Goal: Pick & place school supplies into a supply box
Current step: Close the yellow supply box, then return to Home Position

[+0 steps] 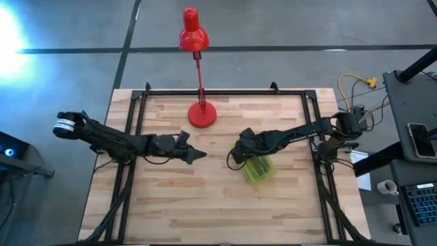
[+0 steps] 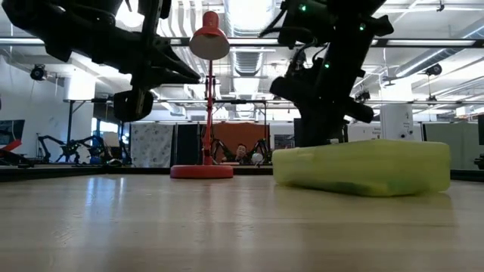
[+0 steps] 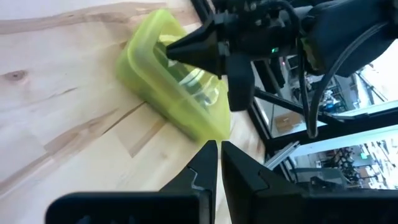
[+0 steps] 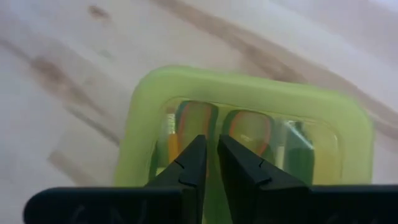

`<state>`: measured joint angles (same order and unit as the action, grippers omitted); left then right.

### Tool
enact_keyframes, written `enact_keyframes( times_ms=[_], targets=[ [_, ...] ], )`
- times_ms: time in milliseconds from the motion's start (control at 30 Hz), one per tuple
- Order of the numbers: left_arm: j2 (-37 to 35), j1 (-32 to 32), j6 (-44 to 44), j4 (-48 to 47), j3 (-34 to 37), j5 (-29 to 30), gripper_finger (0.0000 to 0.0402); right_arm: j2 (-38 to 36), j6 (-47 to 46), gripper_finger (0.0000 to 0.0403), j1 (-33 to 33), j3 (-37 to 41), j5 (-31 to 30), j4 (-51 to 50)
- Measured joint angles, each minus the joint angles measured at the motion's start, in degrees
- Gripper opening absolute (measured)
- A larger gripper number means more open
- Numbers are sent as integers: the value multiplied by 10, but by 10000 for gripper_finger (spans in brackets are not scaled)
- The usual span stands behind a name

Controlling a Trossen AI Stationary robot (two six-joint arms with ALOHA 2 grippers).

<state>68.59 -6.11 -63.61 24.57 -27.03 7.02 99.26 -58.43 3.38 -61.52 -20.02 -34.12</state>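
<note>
At the left of the high view our left hand (image 1: 198, 155) hangs over bare surface (image 1: 171, 205), fingers pressed nearly together with nothing between them, pointing toward centre frame; we would leave it there, clear of the work. Just above centre stands the red lamp (image 1: 201, 113), well apart from the action and nothing to reach past. Right of centre our right hand (image 1: 238, 156) is over the far end of the box (image 1: 258, 169), which lies flat on the surface at centre-right, its lid seemingly down. Through the right wrist view the red scissors (image 4: 249, 129) and a pencil (image 4: 170, 142) show through the translucent lid, so the supplies look to be inside already. This hand's fingers are closed to a thin slit and grip nothing. We judge the step to be pressing or checking the lid: we should push straight down on the rim, not sideways, since the light box may skid on smooth wood.
</note>
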Motion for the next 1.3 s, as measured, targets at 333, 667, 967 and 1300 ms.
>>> enact_keyframes(
  times_ms=[333,667,967,1300],
  targets=[
    [9,0,0,0,0,0,6,-8,-58,38,0,-3,-73,-64],
    [9,-1,0,4,0,0,6,-106,21,38,179,-3,-259,-38],
    [9,-7,10,43,0,1,6,-228,-30,38,330,-2,-346,-91],
    [9,-7,72,48,0,4,6,-340,-220,38,393,12,-385,-410]
  ],
)
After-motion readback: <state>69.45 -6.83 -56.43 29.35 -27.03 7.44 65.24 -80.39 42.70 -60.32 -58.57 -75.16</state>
